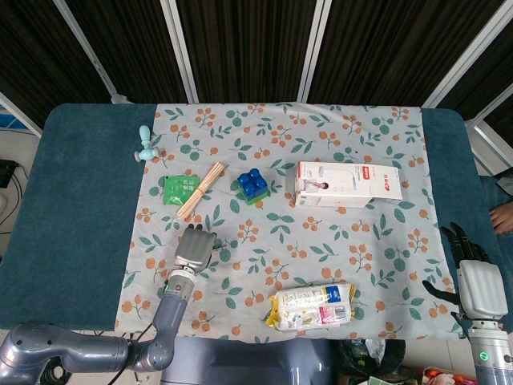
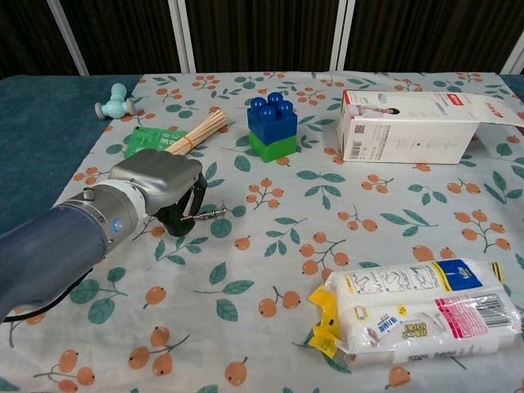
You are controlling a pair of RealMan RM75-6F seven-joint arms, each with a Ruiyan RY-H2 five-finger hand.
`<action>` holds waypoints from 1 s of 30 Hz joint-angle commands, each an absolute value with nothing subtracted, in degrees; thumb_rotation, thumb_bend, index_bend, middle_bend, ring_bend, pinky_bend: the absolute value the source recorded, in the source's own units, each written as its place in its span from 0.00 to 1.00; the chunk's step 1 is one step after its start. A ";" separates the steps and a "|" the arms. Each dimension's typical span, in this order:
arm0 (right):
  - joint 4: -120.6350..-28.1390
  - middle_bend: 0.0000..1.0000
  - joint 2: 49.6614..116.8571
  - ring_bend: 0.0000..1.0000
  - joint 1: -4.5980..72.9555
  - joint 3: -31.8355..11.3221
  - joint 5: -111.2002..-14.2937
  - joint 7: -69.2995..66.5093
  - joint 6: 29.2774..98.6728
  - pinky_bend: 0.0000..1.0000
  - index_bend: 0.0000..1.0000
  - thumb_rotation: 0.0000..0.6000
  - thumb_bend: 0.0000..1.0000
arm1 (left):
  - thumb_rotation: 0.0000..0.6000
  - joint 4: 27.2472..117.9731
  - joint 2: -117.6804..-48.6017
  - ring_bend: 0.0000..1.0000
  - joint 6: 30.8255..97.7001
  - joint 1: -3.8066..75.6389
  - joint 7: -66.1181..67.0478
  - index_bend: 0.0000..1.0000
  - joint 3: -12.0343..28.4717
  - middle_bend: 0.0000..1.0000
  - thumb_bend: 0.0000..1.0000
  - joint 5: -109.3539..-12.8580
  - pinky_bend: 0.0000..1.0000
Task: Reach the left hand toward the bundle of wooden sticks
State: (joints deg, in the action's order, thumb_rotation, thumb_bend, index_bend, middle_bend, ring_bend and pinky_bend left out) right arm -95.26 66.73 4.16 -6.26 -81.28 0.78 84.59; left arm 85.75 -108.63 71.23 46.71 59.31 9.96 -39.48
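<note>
Sticks first: the bundle of wooden sticks (image 1: 200, 190) lies on the floral cloth (image 1: 353, 241) toward the far left part of the worktop (image 1: 72, 208), resting partly across a flat green packet (image 1: 179, 190). It is a slim sheaf of pale, thin rods, seemingly bound near its middle, though the binding is too small to make out clearly. Its long axis runs diagonally, the far end pointing toward the blue and green block (image 1: 252, 185) and the near end angling back toward the robot's left side.

From the left hand (image 1: 195, 246) the bundle lies straight ahead, farther from the robot, with the near tips of the sticks close beyond the knuckles and no object between. In the chest view the left hand (image 2: 164, 190) hovers low over the cloth, palm down, its fingers curled under and holding a small twisted metal tool; they look drawn in rather than spread. The right hand (image 1: 473, 277) sits at the opposite edge of the worktop, well apart from the sticks, fingers extended and apart with nothing in them, so the left is plainly the nearer one.

A short forward reach, with the hand turned to meet the diagonal, seems to be what the move calls for.

To the right of the block lies a white carton (image 1: 348, 184); a teal toy (image 1: 147, 146) sits farther back on the left.
</note>
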 commanded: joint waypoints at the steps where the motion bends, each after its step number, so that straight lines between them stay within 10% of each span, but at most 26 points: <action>1: -95.33 0.10 66.72 0.22 4.17 -6.26 -81.24 0.73 84.53 0.21 0.13 1.00 0.05 | 1.00 86.39 -108.08 0.29 71.54 46.74 59.28 0.56 10.48 0.59 0.58 -39.44 0.34; 30: -95.77 0.10 66.72 0.22 3.98 -6.31 -81.11 1.26 84.88 0.21 0.13 1.00 0.05 | 1.00 101.43 -90.08 0.29 70.13 49.02 53.66 0.59 13.06 0.59 0.58 -52.82 0.34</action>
State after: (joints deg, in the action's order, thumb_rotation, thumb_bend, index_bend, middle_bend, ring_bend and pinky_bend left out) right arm -95.77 66.72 3.98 -6.31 -81.11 1.25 84.87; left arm 101.23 -91.40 70.82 48.93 55.16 13.66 -50.91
